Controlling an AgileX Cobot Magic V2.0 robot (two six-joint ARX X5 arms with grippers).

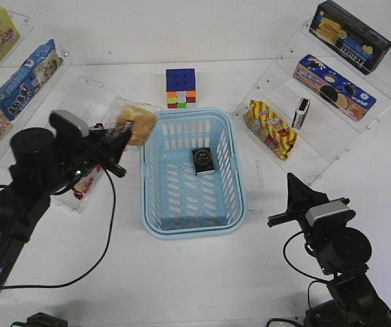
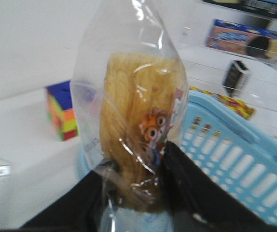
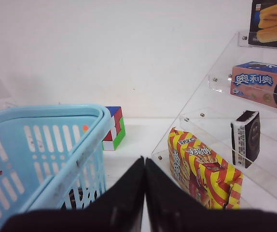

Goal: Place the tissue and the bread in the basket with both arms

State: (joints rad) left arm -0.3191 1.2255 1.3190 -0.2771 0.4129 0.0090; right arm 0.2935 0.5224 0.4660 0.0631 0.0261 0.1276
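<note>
The light blue basket (image 1: 145,178) stands mid-table. The tissue (image 1: 204,161), a small black pack with a round grey mark, lies flat on its bottom toward the far right. My left gripper (image 1: 122,133) is shut on the bread (image 1: 136,122), a tan bun in a clear wrapper. It holds the bread in the air just outside the basket's far left corner. In the left wrist view the fingers (image 2: 186,179) pinch the bread (image 2: 138,111), with the basket rim (image 2: 225,113) beyond. My right gripper (image 1: 293,187) is shut and empty, low on the table right of the basket; its tips (image 3: 145,163) meet beside the basket wall (image 3: 47,145).
A Rubik's cube (image 1: 181,88) sits behind the basket. Clear acrylic shelves with snack packets flank the table, left (image 1: 18,82) and right (image 1: 332,75). A yellow-red striped snack bag (image 1: 271,128) and a small dark pack (image 1: 301,113) sit on the lower right shelf.
</note>
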